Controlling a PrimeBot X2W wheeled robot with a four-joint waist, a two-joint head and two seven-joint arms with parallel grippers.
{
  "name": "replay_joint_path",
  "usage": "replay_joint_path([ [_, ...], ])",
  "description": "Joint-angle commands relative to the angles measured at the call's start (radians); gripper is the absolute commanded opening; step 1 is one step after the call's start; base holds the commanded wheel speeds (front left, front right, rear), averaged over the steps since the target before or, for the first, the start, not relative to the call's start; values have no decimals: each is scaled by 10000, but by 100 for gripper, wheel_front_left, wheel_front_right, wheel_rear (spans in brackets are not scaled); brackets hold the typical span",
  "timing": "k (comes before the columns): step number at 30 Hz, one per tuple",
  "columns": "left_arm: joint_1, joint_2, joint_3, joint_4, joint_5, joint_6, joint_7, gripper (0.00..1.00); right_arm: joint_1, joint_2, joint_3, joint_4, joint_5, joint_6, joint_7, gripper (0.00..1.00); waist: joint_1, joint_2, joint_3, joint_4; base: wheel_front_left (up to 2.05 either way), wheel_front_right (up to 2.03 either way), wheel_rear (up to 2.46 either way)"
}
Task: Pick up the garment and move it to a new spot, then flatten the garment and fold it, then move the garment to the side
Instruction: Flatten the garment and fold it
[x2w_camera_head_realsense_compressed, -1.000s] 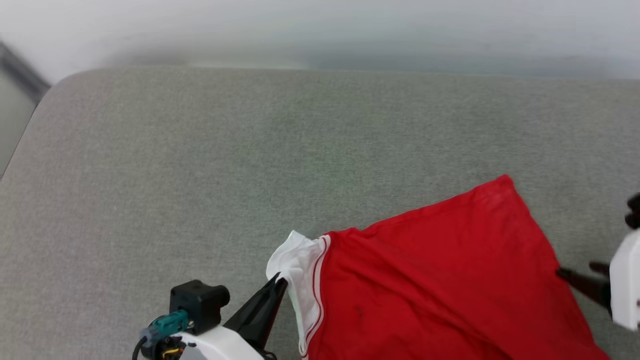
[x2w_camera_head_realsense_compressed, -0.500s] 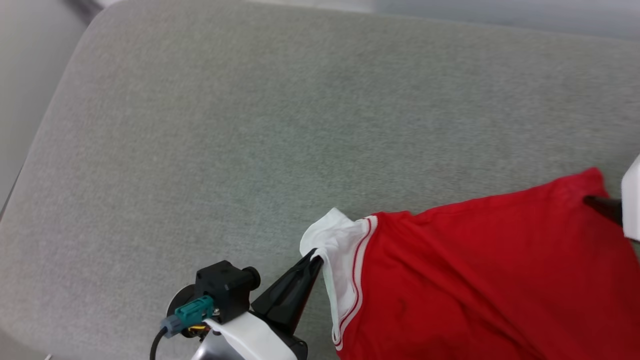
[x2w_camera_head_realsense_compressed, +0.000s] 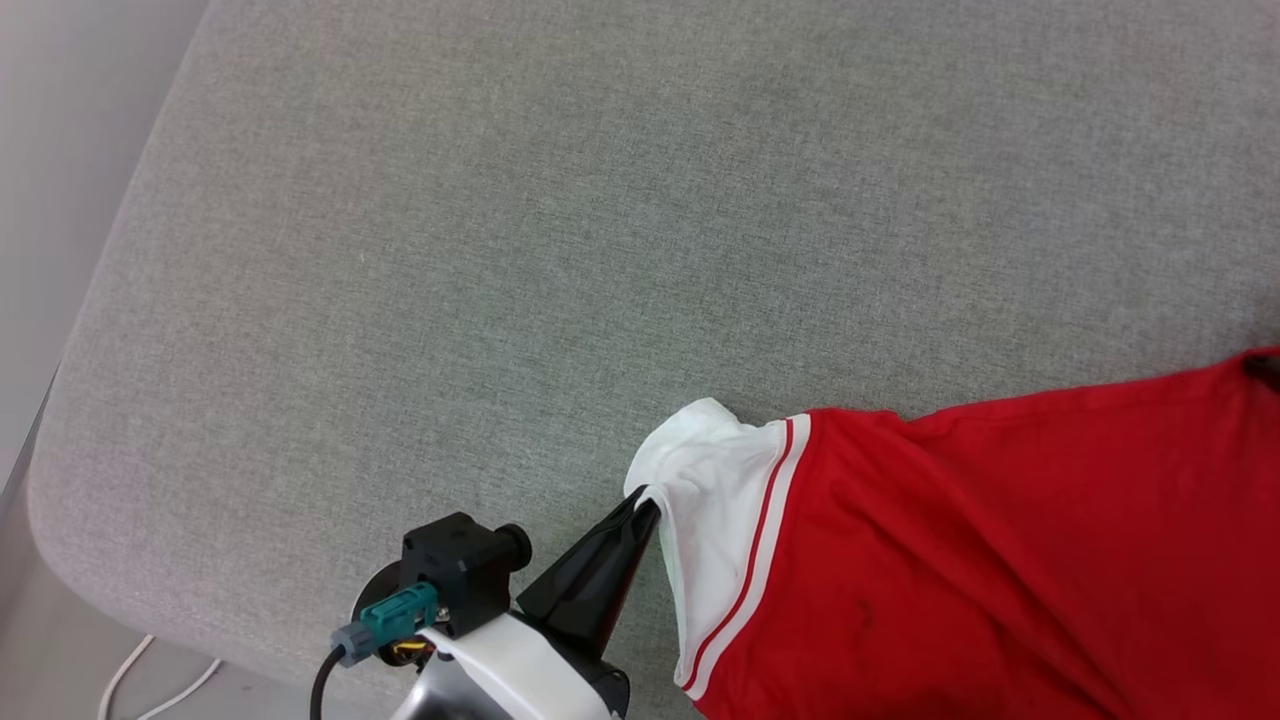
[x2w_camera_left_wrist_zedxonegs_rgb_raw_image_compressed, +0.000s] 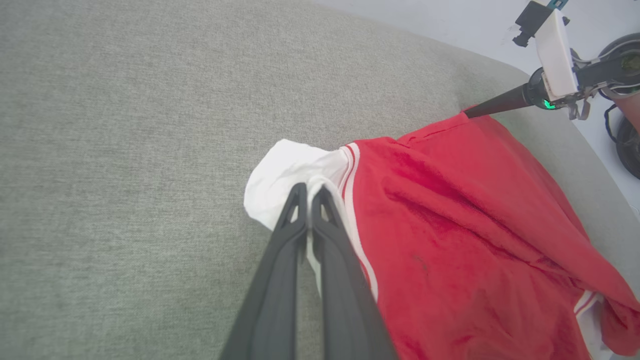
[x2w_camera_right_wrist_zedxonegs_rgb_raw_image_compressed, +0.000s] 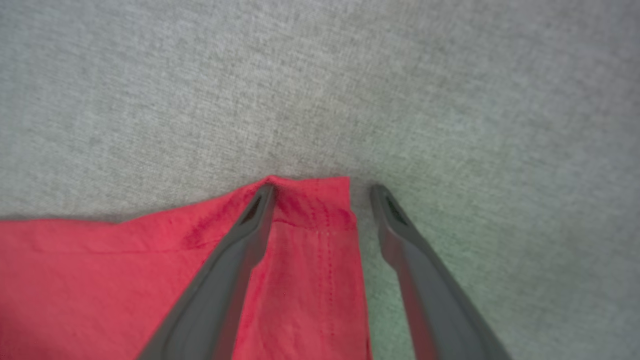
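One garment (x2w_camera_head_realsense_compressed: 1000, 560), two pairs of jaws: left on sleeve (x2w_camera_head_realsense_compressed: 715, 480), right apart.

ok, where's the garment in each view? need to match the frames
Head view: the garment fills the lower right, its white sleeve at bottom centre, held by the left pincer.
Left wrist view: centre to lower right, sleeve pinched in that pincer.
Right wrist view: lower left, its red corner between the open right pincer fingers.
Shared landmark: the grey fabric surface under it.
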Motion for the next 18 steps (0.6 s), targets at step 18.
replay_joint_path([
  [18,-43,276,175,126,-115,62,18,0,766,277,715,739,850,-2,-1795,0,0,0,-1527,-803,0,0,0],
])
